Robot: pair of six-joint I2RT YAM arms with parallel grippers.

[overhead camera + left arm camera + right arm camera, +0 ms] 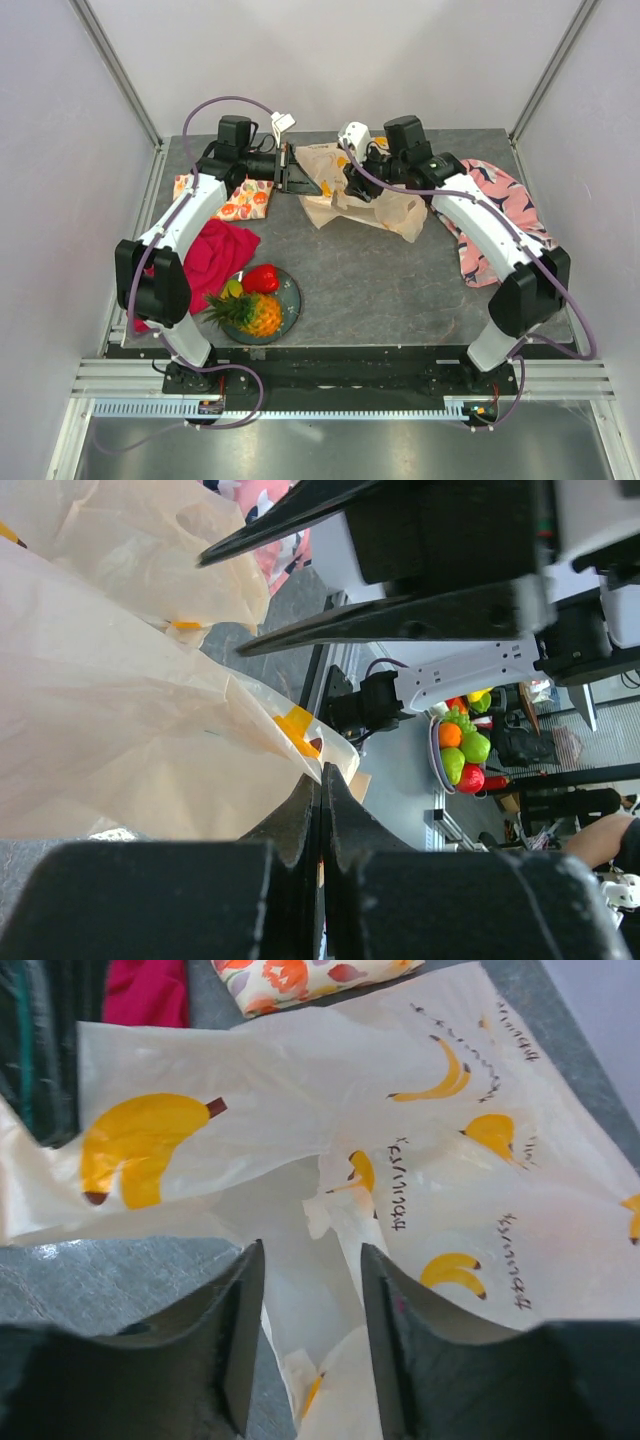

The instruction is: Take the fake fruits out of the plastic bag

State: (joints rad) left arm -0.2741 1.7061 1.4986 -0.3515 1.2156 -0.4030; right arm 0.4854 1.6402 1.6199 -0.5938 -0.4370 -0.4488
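The plastic bag [385,212], cream with yellow bananas, lies crumpled at the table's far middle. My left gripper [316,186] is shut on the bag's left edge, and in the left wrist view its jaws [322,780] pinch the thin plastic [120,710]. My right gripper [310,1260] is open high over the bag's mouth [300,1190], with loose folds between its fingers and only pale plastic showing inside. Fake fruits sit on a dark plate [292,300] near the front left: a pineapple [252,313], a red pepper [262,278] and a small yellow-green piece [233,290].
A red cloth [215,255] lies left of the plate. An orange fruit-printed cloth [243,200] sits under the left arm. A pink patterned cloth [500,215] lies at the far right under the right arm. Walls enclose the table.
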